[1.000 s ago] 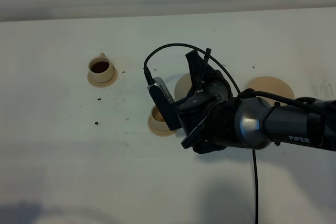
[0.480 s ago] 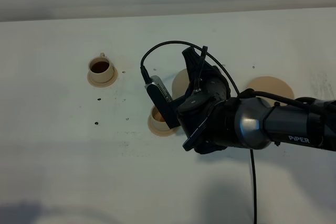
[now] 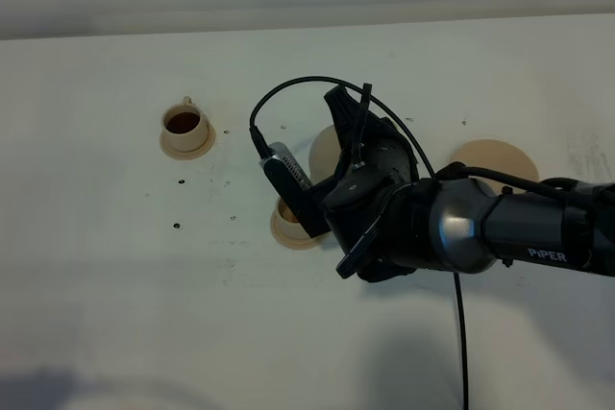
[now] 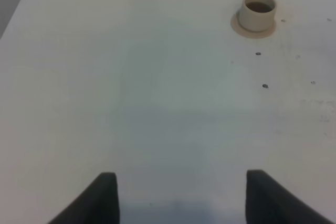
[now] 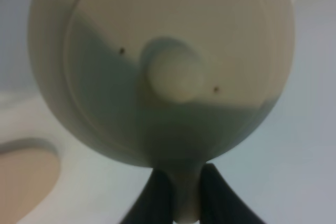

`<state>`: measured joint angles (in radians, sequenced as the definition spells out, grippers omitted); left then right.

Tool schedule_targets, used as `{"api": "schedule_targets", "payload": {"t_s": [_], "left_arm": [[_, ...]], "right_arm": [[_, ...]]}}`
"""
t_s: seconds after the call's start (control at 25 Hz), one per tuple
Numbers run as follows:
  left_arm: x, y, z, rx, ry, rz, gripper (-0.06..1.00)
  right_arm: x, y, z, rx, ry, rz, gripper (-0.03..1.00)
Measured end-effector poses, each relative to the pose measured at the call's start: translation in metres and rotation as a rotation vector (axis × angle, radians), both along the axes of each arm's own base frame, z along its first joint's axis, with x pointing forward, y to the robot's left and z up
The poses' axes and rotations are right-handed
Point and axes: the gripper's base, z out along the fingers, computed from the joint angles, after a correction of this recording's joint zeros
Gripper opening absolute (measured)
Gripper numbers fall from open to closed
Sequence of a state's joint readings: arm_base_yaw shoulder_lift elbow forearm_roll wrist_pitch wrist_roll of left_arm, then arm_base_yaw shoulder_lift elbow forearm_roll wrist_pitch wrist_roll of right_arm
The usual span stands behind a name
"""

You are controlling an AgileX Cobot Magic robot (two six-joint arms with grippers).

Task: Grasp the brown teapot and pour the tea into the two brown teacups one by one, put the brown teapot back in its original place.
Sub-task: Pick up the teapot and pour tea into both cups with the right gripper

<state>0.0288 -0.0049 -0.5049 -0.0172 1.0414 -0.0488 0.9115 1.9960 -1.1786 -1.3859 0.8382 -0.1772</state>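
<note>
**Q:** What does the high view show?
**A:** The right gripper (image 5: 181,195), jaws clamped on the loop handle (image 5: 184,205) of the brown teapot (image 5: 105,77). The pot is held off the table (image 4: 157,103), above and just beside the near teacup (image 3: 286,220), which the wrist camera (image 3: 288,175) partly hides. The far teacup (image 3: 184,125), on its own saucer, shows dark tea inside. The wide saucer (image 3: 495,160), the pot's resting place, lies bare and well apart to the right.

**Q:** And the other arm?
**A:** The left gripper (image 4: 181,177), fingers spread apart and holding nothing, hangs over the table with the far teacup ahead of it.

**Q:** Which step is this, by judgement?
**A:** Probably the pour into the near teacup, since the far one appears served. Whether the near one holds tea, and where the spout sits, cannot be told.

**Q:** How is the step done well?
**A:** Bring the spout over the cup's mouth before tipping. Tip slowly so the stream starts thin. Grip firmly, since the handle is narrow and the pot may swing. Mind the knobbed lid (image 5: 173,77), which may slip at a steep tilt. Level the pot before carrying it to the wide saucer
</note>
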Motion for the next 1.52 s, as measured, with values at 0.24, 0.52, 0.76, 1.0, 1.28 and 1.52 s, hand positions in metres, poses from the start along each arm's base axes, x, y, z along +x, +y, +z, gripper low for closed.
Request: {"api": "schedule_targets", "payload": {"t_s": [0.24, 0.52, 0.76, 1.0, 1.28, 1.52], "left_arm": [[0.0, 0.0, 0.0, 0.0, 0.0, 0.0, 0.52], [0.0, 0.0, 0.0, 0.0, 0.0, 0.0, 0.52], [0.0, 0.0, 0.0, 0.0, 0.0, 0.0, 0.52], [0.0, 0.0, 0.0, 0.0, 0.0, 0.0, 0.52], [0.0, 0.0, 0.0, 0.0, 0.0, 0.0, 0.52], [0.0, 0.0, 0.0, 0.0, 0.0, 0.0, 0.52]], "right_arm": [[0.0009, 0.0026, 0.0008, -0.01, -0.009, 0.041, 0.13], [0.0013, 0.0035, 0.0014, -0.028, -0.015, 0.064, 0.13], [0.0014, 0.0035, 0.0014, -0.045, -0.013, 0.075, 0.13], [0.0014, 0.0035, 0.0015, -0.047, -0.013, 0.076, 0.13], [0.0014, 0.0035, 0.0015, -0.052, -0.013, 0.08, 0.13], [0.0014, 0.0034, 0.0015, -0.055, -0.013, 0.081, 0.13]]}}
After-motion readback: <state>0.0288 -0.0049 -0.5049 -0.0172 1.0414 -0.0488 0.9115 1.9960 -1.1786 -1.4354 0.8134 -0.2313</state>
